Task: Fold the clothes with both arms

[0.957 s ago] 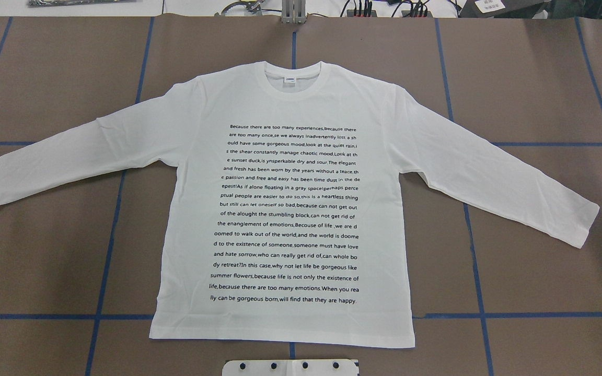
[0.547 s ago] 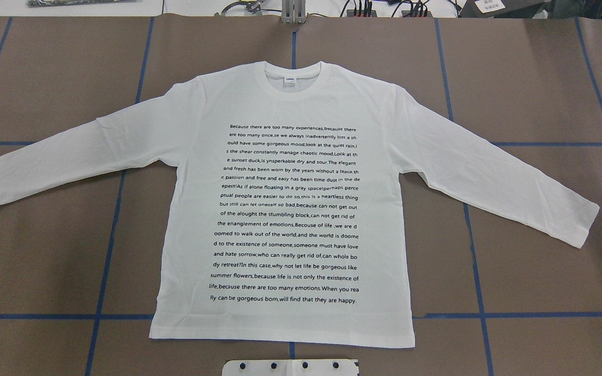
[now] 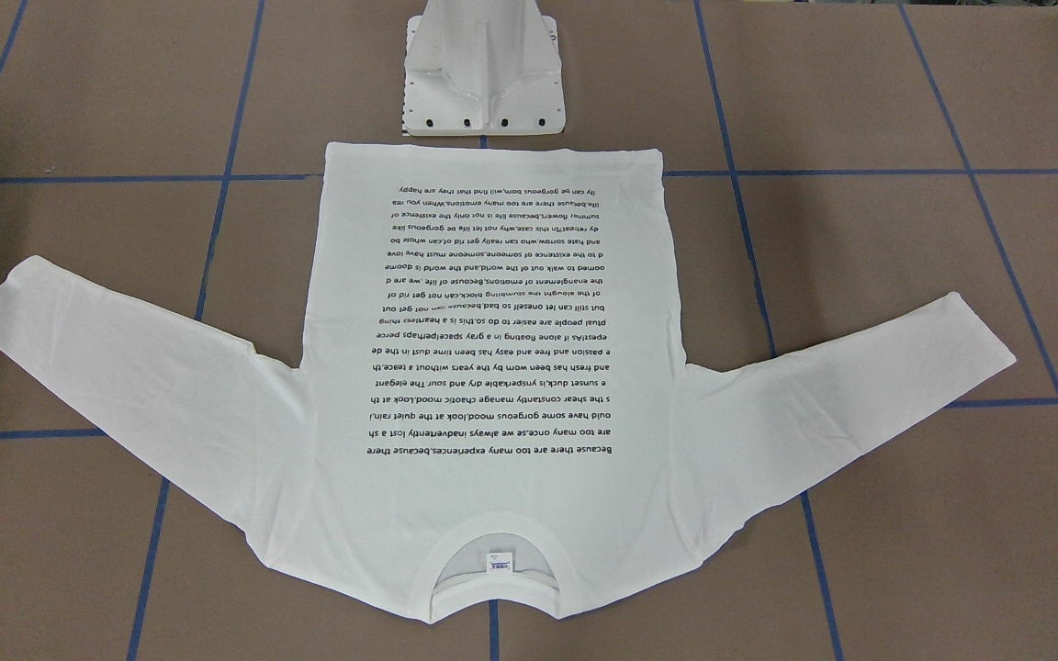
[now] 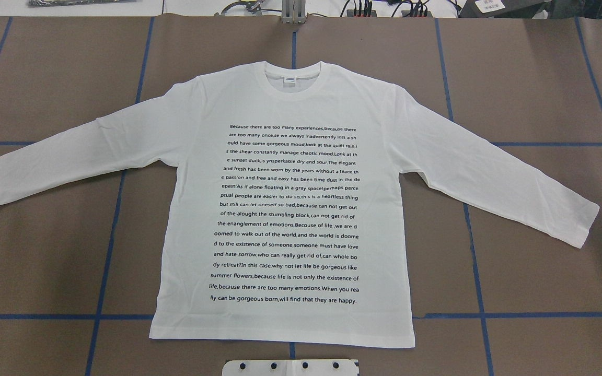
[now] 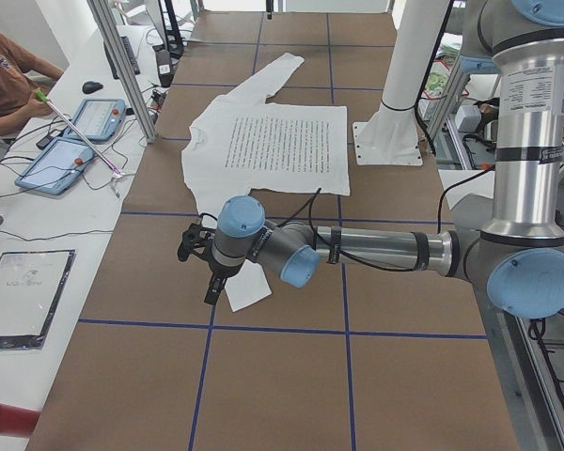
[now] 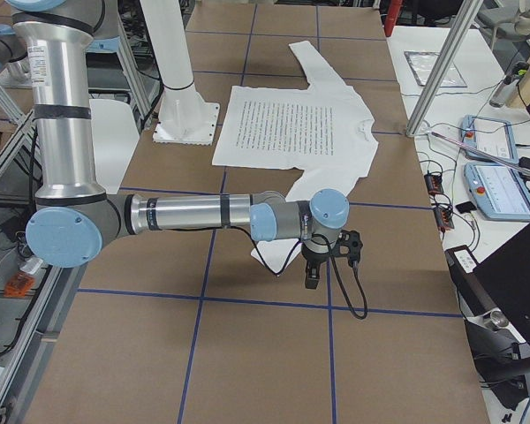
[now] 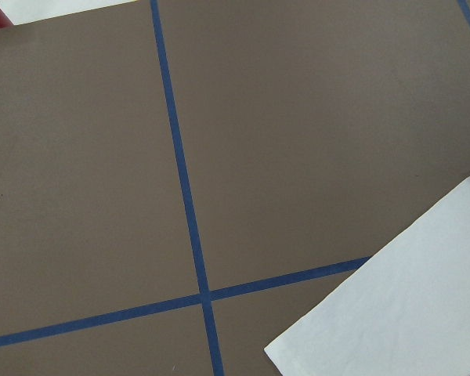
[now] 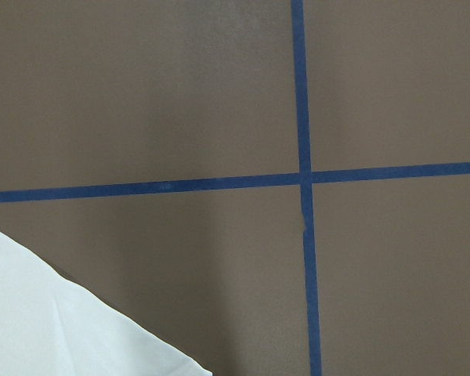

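The white long-sleeved T-shirt [image 4: 285, 209] lies flat on the brown table, black text up, both sleeves spread out. Its collar [image 4: 294, 79] with the neck label points away from the robot; it also shows in the front-facing view [image 3: 492, 367]. Neither arm shows in the overhead or front-facing views. In the exterior left view my left gripper [image 5: 211, 285] hangs over the near sleeve's cuff [image 5: 247, 289]. In the exterior right view my right gripper [image 6: 312, 274] hangs by the other cuff [image 6: 278, 252]. I cannot tell whether either is open or shut. The wrist views show only cuff corners [image 7: 392, 313] [image 8: 55, 321].
The white pedestal base [image 3: 483, 73] stands just behind the shirt's hem. Blue tape lines [image 4: 107, 230] cross the brown table cover. An operator [image 5: 5, 70] sits at a side desk with tablets [image 5: 61, 160]. A laptop [image 6: 512, 283] and control boxes sit on the other side.
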Available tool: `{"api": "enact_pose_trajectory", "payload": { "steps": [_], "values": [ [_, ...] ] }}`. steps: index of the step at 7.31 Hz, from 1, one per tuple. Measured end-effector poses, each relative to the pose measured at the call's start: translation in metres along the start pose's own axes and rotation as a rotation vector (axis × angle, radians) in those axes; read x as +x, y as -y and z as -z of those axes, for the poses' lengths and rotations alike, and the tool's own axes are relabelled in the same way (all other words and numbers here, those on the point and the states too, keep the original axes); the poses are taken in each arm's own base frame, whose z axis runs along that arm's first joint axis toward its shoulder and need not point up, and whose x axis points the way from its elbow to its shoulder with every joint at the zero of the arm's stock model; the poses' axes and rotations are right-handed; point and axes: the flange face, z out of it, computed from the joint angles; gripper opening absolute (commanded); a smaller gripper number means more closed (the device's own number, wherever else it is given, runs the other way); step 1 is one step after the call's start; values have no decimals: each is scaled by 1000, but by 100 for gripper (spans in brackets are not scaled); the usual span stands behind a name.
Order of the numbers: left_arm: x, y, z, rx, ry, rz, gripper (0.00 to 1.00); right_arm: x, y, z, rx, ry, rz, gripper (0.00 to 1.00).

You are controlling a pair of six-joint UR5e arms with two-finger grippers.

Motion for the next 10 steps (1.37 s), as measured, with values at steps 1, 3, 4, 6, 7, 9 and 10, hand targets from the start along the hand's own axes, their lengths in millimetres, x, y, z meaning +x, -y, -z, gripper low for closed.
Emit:
{"api": "enact_pose_trajectory", "payload": {
  "steps": [1,3,4,6,7,9,10],
  "values": [
    [0,0,-1,0,-2,-2,100,0,0,0,1,1,1,100],
    [-1,-1,-3,-4,-6,-2,100,-2,1,-2,24,5,31,100],
    [-2,-2,-4,-7,-6,1,100,-1,1,-7,35,8,51,100],
    [-3,-5,-4,-10,-8,1,100,-10,-7,-27,24,23,84,100],
    [-2,-4,-4,-8,-8,-2,100,-19,-16,-44,10,38,56,98],
    [0,-4,-2,4,-12,-15,100,-47,-37,-87,10,47,-52,92],
    [1,-3,-2,10,-14,-21,100,-51,-52,-105,29,62,-77,86]
  ]
}}
